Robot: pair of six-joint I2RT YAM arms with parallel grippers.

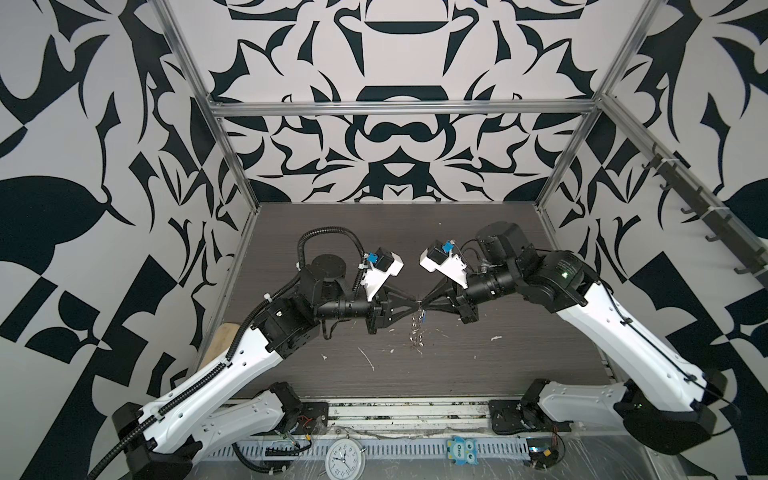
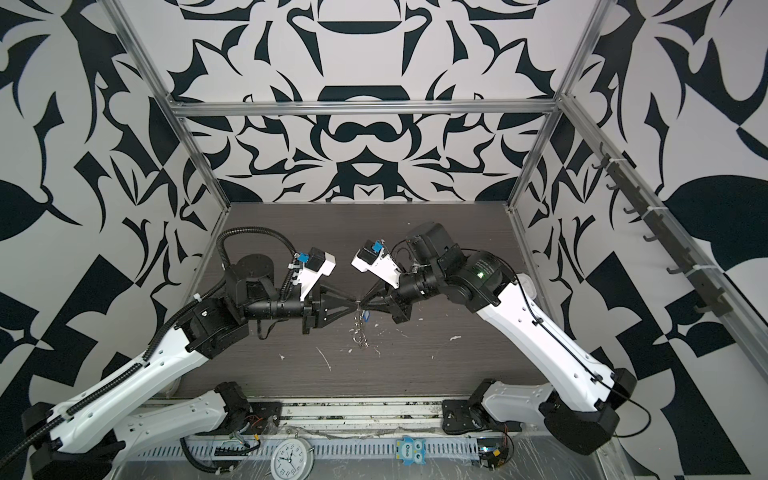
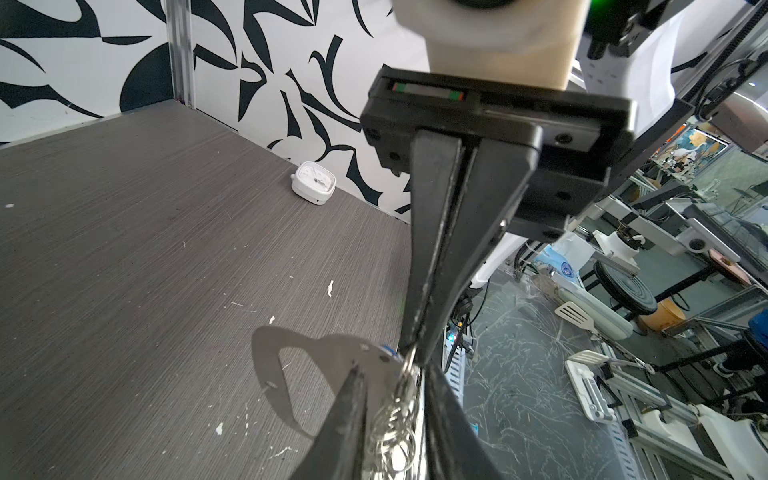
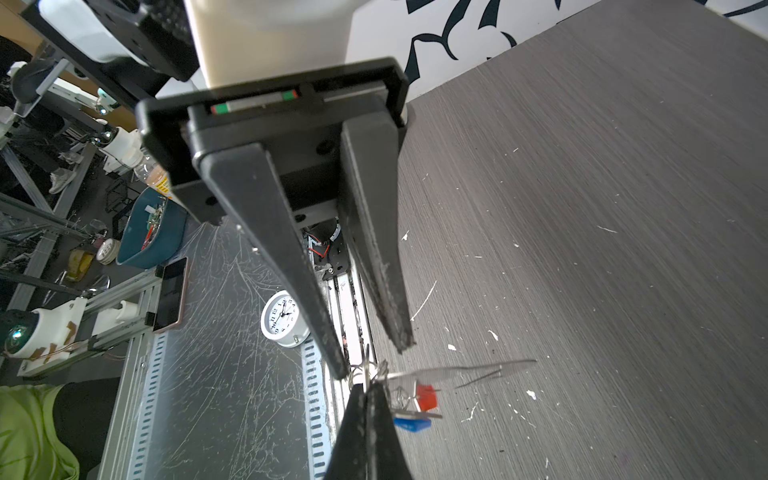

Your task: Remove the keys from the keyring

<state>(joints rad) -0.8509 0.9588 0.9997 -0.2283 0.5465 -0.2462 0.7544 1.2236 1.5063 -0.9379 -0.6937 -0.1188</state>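
We see the keyring (image 1: 417,330) hanging as a chain above the desk (image 1: 519,353), well behind the round clock (image 1: 344,459). The red key (image 4: 426,395) and blue key (image 4: 411,423) dangle near its top. The right gripper (image 3: 412,351) is clenched on the keyring's top ring. Meeting it tip to tip, the left gripper (image 4: 372,357) is released, jaws apart either side of the rings.

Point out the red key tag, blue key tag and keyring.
red key tag (image 4: 427,396): right wrist view, middle of its red plastic face.
blue key tag (image 4: 412,423): right wrist view, middle of its blue edge.
keyring (image 3: 395,419): left wrist view, cluster of hanging silvery rings.
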